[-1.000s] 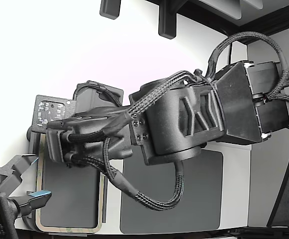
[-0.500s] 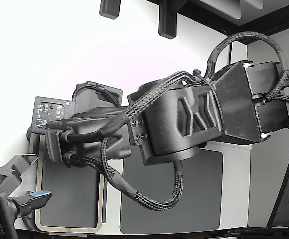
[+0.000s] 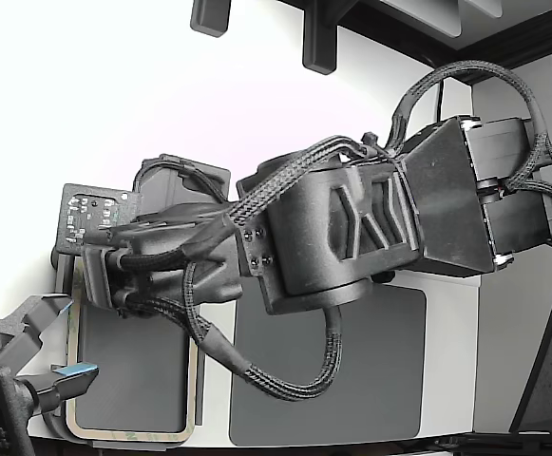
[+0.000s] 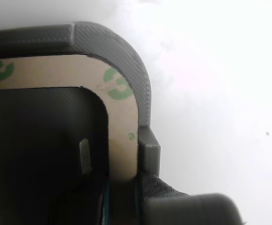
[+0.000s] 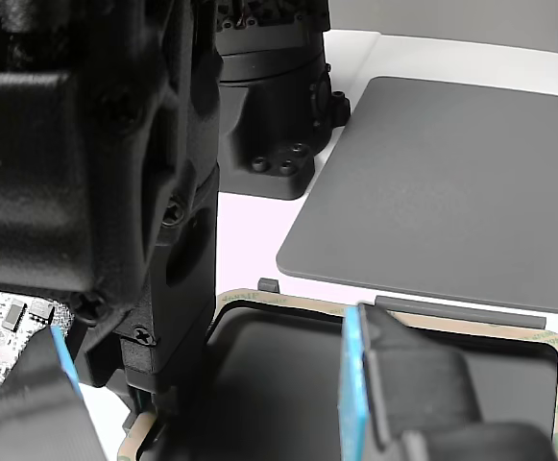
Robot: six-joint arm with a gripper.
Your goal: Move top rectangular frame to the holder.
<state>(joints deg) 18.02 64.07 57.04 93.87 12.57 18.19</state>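
- The top rectangular frame (image 4: 121, 117) lies flat in the holder (image 4: 126, 51), its rounded corner tucked inside the raised rim and edge tab — so it cannot slide.
- The fingers (image 4: 143, 190) straddle the frame's edge at that corner; whether they are clamped or loosened, I cannot tell.
- The dark mat (image 3: 352, 370) sits beside it on the counter (image 3: 447, 342).

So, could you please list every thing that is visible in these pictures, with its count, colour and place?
rectangular frame: one, pale gold-green, at the exterior view's lower left, lying in the holder's rim.
holder: one, grey ribbed plastic with raised edge tabs, around the frame.
dark grey mat: one, flat on the white table, to the exterior view's right of the frame.
second arm's gripper: one, black with blue pads, at the exterior view's lower left.
robot arm: one, black, above the frame; its own gripper cannot be judged.
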